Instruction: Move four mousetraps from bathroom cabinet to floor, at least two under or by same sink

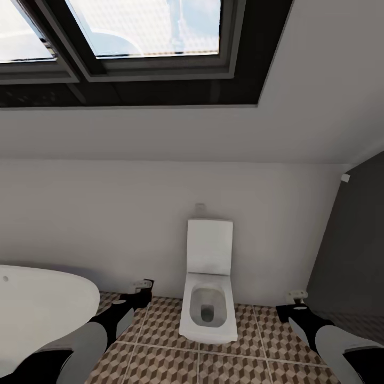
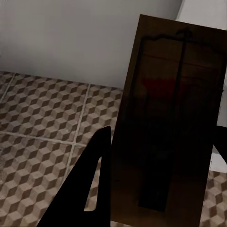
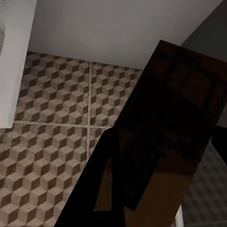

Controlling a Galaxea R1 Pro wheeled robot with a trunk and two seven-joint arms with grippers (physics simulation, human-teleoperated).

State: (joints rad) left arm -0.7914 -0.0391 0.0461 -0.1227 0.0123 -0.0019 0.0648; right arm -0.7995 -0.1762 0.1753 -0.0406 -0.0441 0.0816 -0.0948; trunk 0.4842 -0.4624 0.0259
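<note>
Bathroom, white walls under a sloped ceiling with a dark-framed skylight at the top. Bathroom floor of cube-patterned tiles across the near part of the scene. White square-bowled toilet against the far wall, centre. Rim of a white bathtub at near left. Dark grey wall panel at right.

Left gripper held out over the tiles between bathtub and toilet; in the left wrist view, closed on a mousetrap, brown board with dark wire and a red spot, standing between the black fingers above the floor.

Right gripper out over the tiles right of the toilet, near the dark panel; in the right wrist view, clamped on a second mousetrap, tilted, shadowed, with tiles and the toilet's white edge beyond.
</note>
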